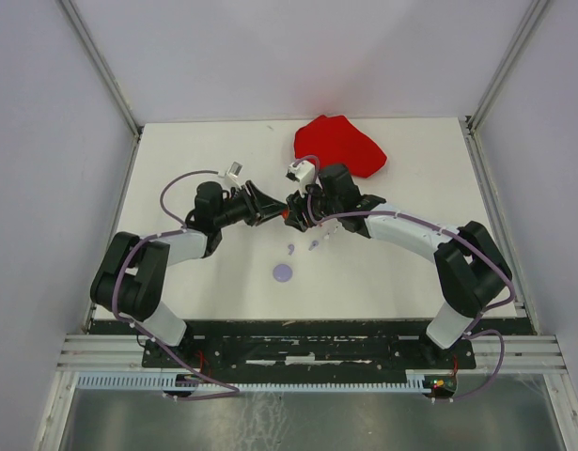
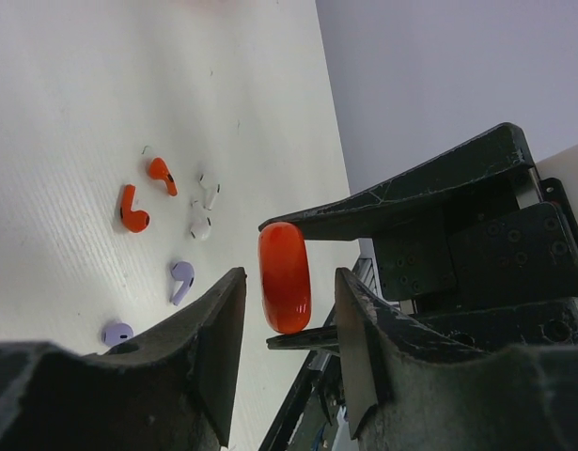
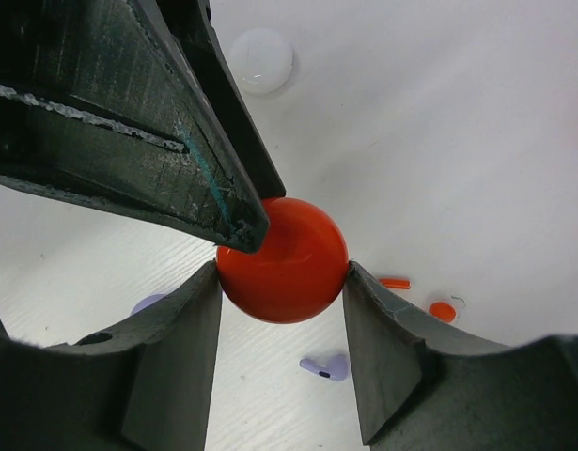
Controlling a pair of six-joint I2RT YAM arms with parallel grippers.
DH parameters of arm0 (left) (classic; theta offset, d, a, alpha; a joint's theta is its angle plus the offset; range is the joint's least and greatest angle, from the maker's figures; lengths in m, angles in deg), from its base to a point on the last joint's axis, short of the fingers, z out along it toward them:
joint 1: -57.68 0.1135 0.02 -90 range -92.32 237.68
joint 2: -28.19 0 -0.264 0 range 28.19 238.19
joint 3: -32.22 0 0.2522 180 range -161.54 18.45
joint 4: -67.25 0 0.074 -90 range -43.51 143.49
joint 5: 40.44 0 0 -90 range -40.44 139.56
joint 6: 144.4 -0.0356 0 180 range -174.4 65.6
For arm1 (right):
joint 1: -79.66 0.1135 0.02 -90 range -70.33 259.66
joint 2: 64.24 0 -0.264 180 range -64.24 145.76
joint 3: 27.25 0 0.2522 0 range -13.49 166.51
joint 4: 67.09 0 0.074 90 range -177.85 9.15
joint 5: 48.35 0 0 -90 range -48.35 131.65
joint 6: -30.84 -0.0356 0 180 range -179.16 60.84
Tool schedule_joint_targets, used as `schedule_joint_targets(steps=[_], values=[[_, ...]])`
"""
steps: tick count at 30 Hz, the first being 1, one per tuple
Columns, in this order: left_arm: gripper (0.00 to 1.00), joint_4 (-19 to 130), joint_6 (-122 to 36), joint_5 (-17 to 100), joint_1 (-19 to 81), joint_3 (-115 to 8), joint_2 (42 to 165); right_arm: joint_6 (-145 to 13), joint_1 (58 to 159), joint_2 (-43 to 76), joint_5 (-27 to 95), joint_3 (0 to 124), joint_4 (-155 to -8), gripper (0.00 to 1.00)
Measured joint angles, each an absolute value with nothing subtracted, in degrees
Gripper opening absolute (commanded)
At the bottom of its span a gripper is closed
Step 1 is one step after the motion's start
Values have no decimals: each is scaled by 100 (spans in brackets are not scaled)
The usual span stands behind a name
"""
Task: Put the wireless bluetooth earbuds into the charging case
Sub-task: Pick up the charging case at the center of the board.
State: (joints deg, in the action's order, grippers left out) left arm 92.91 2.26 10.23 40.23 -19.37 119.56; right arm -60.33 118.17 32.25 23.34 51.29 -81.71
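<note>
Now | right claw (image 3: pixel 281 274) clamps case (image 3: pixel 287 254) aloft | left claw (image 2: pixel 289 287) straddles its rim, not touching, probably to open it

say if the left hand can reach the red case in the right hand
Likely yes: the red case, clamped at its rim by the right hand, sits edge-on between the left hand's open fingers, faces uncovered.

The left pincer (image 2: pixel 289 287) and right pincer (image 3: pixel 282 277) meet at the red case. Earbuds (image 2: pixel 132 211) litter the desk (image 1: pixel 411 282) nearby; its right side lies open.
</note>
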Motion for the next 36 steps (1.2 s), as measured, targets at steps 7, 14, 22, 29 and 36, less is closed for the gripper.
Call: schedule_joint_targets(steps=[7,14,22,29,36], values=[[46,9304,237,1023,4016,-1965,11976,-6033,11817,3223,2295,5129,-8174,40],[44,9306,239,1023,3986,-1985,11978,-6033,11817,3223,2251,5129,-8174,40],[38,9306,266,1021,3955,-1998,12037,-6033,11817,3223,2236,5129,-8174,40],[26,9306,277,1027,3955,-1998,12046,-6031,11812,3219,2229,5129,-8174,40],[3,9317,283,1025,3955,-1998,12048,-6016,11812,3212,2236,5129,-8176,73]])
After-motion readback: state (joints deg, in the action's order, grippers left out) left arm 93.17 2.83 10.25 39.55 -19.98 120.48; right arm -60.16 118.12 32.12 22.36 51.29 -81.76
